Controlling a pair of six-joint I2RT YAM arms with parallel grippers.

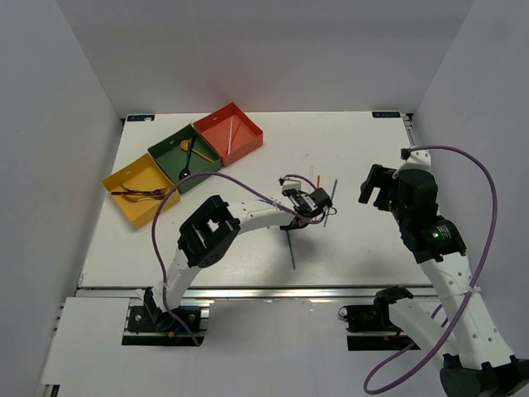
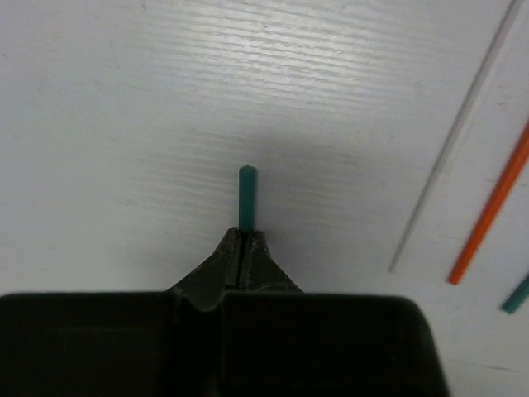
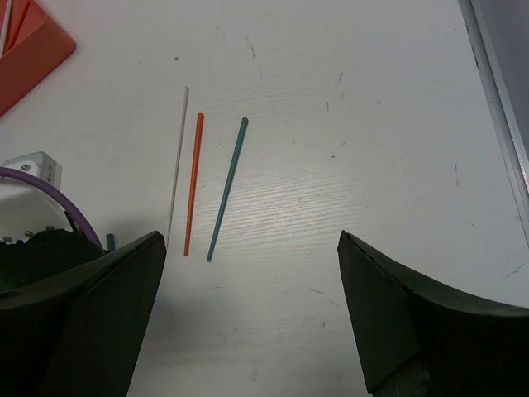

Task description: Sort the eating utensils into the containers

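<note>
From above, the left end effector (image 1: 316,203) is low over the desk (image 1: 372,149), clenched on a teal chopstick (image 1: 293,251) whose long end trails nearward. Its wrist view shows just a short tip past the pinched fingers (image 2: 225,266), so I'd lift slowly lest it swing. The right end effector (image 3: 250,240) hangs wide open over a white chopstick (image 3: 178,165), an orange chopstick (image 3: 193,186) and a second teal chopstick (image 3: 227,190).

White arm links (image 1: 260,217), black joint housings (image 1: 207,231), looping purple cables (image 1: 496,207), matte black jaws, green light (image 1: 436,235) on right arm
</note>
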